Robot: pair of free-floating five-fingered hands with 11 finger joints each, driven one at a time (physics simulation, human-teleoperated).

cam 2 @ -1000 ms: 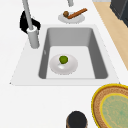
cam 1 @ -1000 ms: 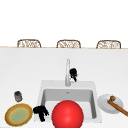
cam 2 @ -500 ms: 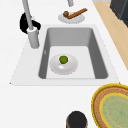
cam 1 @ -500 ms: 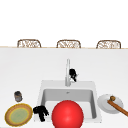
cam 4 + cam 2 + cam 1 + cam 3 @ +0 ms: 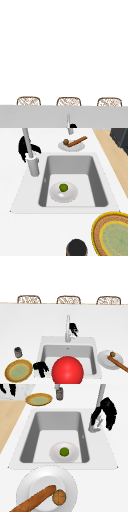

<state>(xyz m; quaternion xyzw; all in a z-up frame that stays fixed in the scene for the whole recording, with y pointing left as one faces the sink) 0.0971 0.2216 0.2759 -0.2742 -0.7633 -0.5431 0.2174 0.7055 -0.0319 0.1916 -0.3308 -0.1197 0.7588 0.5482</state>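
Right hand (image 5: 73,329) at the tap (image 5: 67,328)
I see its fingers curled just beside the tap; whether they grip it I cannot tell. Left hand (image 5: 40,367) hangs relaxed between sink (image 5: 95,356) and plate (image 5: 18,371)

The tall grey faucet (image 5: 67,328) stands upright at the sink's back rim, its base just beside the right hand (image 5: 73,329), whose curled fingers hang at its handle side.

Front camera faces the sink (image 5: 67,342); side cameras look along it.
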